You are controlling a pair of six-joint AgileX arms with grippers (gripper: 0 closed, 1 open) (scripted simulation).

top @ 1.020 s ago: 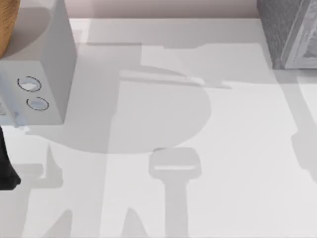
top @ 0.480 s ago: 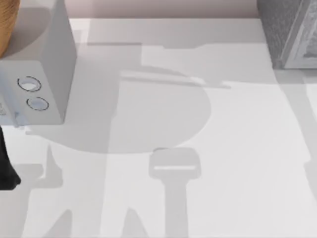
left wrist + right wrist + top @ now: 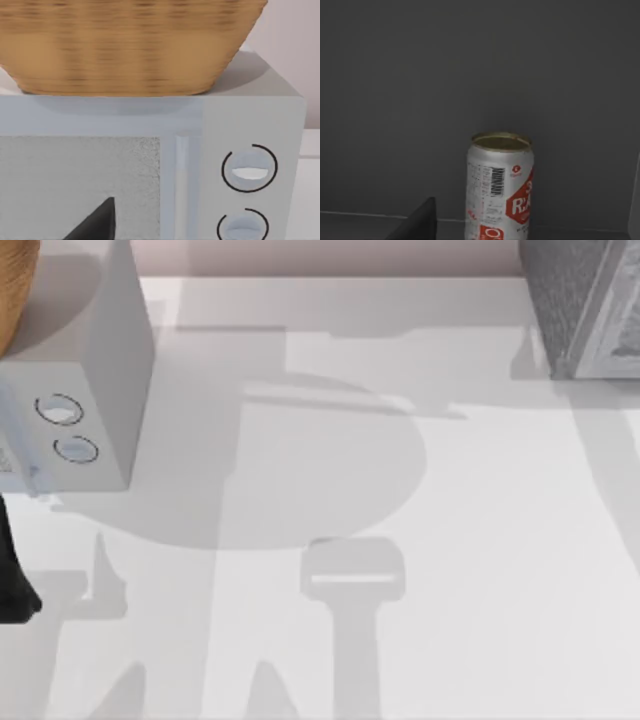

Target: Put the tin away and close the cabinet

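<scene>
Shadow [image 3: 525, 360] has shifted beside the cabinet [image 3: 570, 300]; right wrist view shows tin [image 3: 500, 190] upright, right end effector [image 3: 422, 222] state unclear

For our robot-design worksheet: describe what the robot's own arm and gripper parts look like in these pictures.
Little shows. A matte black, rounded arm section sits at the top view's left edge. Each wrist view has one dark charcoal, wedge-shaped gripper finger tapering to a point, plain, with no visible cables or markings.

Over at about 9 o'clock on the white table [image 3: 480, 570] there's a smooth pale grey box [image 3: 95, 370] with two round dials [image 3: 66, 428] on its front. A woven basket [image 3: 130, 45] is sitting right on top of it.
</scene>
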